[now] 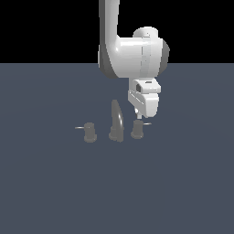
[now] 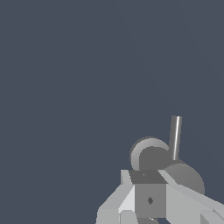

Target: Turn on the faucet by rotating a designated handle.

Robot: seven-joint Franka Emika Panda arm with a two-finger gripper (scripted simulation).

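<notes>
on the flat slate-blue floor [image 1: 55, 183], the dull grey metal faucet's tall curved spout [image 1: 117, 119] stands between two stubby knobs; the lever-right handle [image 1: 137, 129] sits directly under the white gripper [image 1: 138, 117].

surface: flat slate-blue floor [image 1: 55, 192] | backdrop: black band above floor edge [image 1: 45, 27] | texture: plain

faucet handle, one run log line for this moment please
phase: approach | hand: just above handle, contact unclear | lever: points to exterior view's right | spout: untouched
</notes>
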